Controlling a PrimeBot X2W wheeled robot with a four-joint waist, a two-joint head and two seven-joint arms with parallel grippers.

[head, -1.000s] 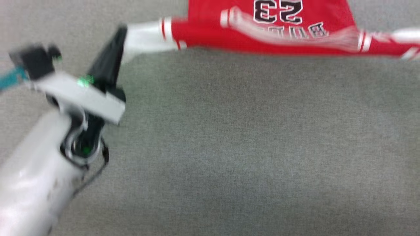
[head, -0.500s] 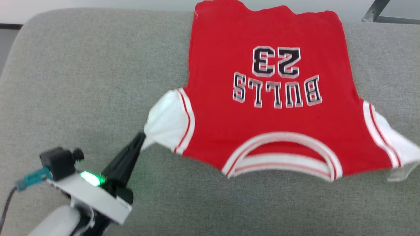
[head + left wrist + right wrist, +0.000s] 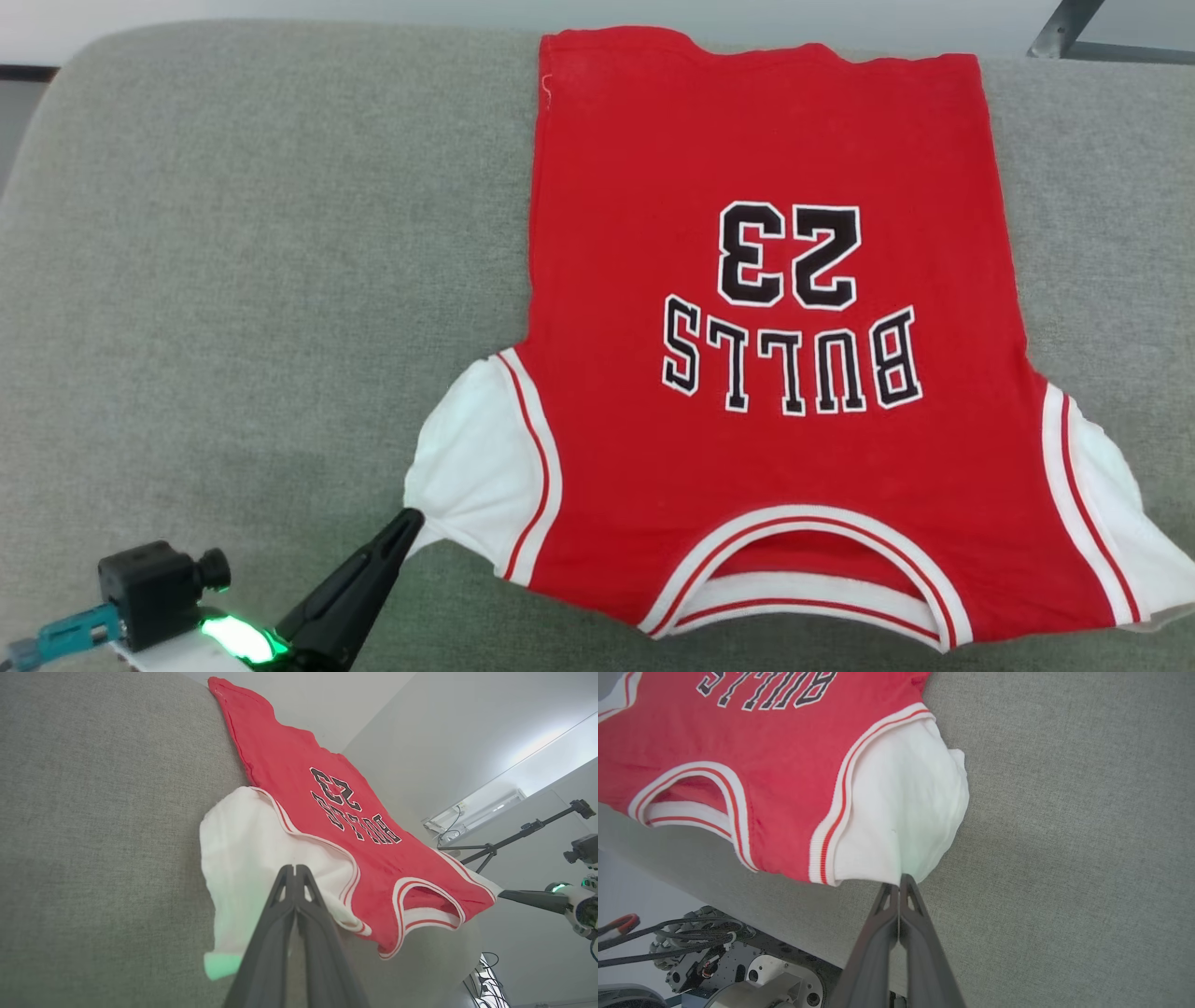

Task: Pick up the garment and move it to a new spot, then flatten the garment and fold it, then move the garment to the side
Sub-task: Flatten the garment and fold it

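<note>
The soft red garment (image 3: 775, 467) lies flat across the centre and right of the frame on coarse grey woven upholstery (image 3: 233, 280). The left gripper (image 3: 409, 516) and right gripper (image 3: 900, 880) each pinch a white sleeve's edge, tapered dark fingers clenched.

1. Head view is bright, soft and even. The grey cushion (image 3: 233, 280) is sharp right out to its edges, weave crisp, no glare.
2. The jersey (image 3: 766, 140) casts only a thin, soft shadow along its near edge.
3. Lower left, a green lamp (image 3: 238, 639) is blown out, pure glow!
4. Left wrist view has a heavy wide-angle bend and the cushion bulges. A green cast falls on the white sleeve (image 3: 222, 963), and a pale light strip (image 3: 537, 746) glares upper right.
5. The left gripper (image 3: 294, 868) goes soft towards the lens.
6. Right wrist view has a faint green tint on white cloth by the right gripper (image 3: 900, 879), whose fingers (image 3: 873, 961) blur low down.
</note>
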